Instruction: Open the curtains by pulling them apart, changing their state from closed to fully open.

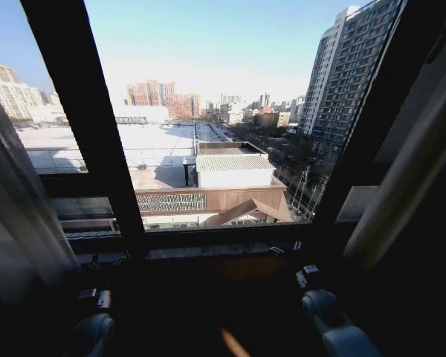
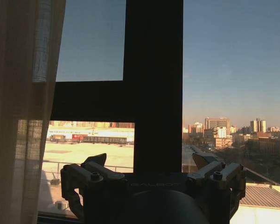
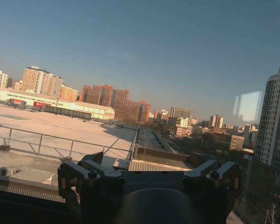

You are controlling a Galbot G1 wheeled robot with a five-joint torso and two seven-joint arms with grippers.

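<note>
The curtains hang drawn to the two sides of the window. In the head view the left sheer panel (image 1: 15,216) is bunched at the left edge and the right panel (image 1: 410,167) is a pale strip at the right. The left panel (image 2: 18,121) also hangs close beside my left gripper (image 2: 149,161) in the left wrist view, and they are apart. That gripper (image 1: 109,260) is open and empty, low before the sill. My right gripper (image 1: 286,248) is held at the same height, also open and empty (image 3: 149,161), facing bare glass.
A dark window frame with a thick upright mullion (image 1: 97,126) and a low sill (image 1: 208,249) stands right ahead of both grippers. Rooftops and city towers lie beyond the glass. Dark drape or wall (image 1: 438,282) fills the far right.
</note>
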